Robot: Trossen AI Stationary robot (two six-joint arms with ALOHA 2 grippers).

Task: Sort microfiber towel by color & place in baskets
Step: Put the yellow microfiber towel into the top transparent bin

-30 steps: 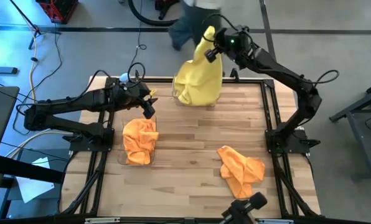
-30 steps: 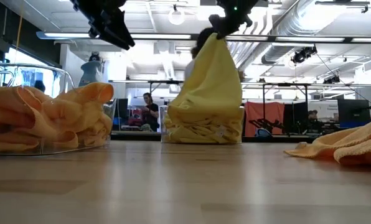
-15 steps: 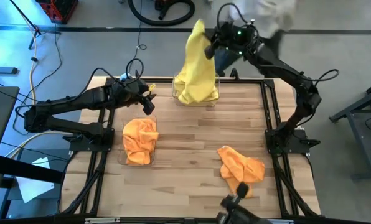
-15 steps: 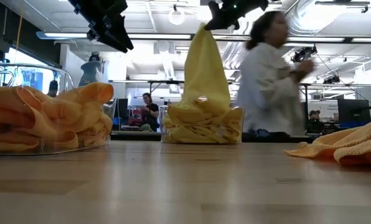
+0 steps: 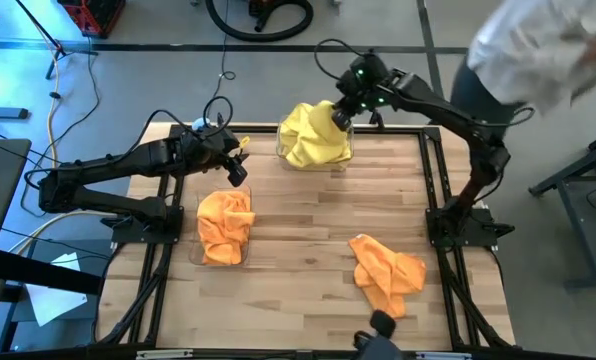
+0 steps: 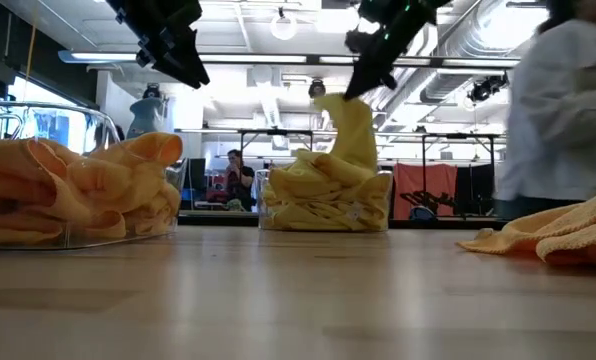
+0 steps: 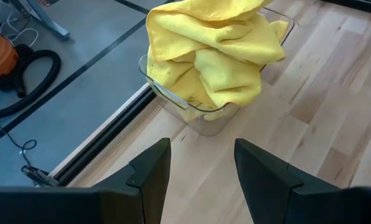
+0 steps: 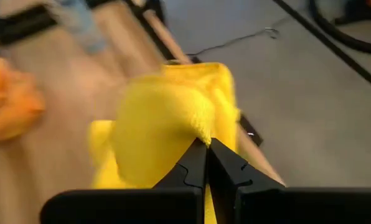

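Counted on the wooden table (image 5: pixel 308 215): towels and bins

Two clear plastic rectangular bins (image 5: pixel 290 160) (image 5: pixel 193 252) are seen, with one heap of fuzzy yellow microfiber towels (image 5: pixel 313 140) and two rumpled orange microfiber towels (image 5: pixel 224 225) (image 5: pixel 386 273).

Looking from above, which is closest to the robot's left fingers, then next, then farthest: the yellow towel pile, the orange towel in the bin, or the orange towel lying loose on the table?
1. Orange towel in the bin, just below the left gripper.
2. Yellow towel pile, at the table's far edge, held by the right gripper.
3. Loose orange towel, near right side.

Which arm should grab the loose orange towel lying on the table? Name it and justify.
Right. The orange towel lies on the right arm's side, near its base. The right gripper must first release the yellow towel; the left gripper hovers farther away.
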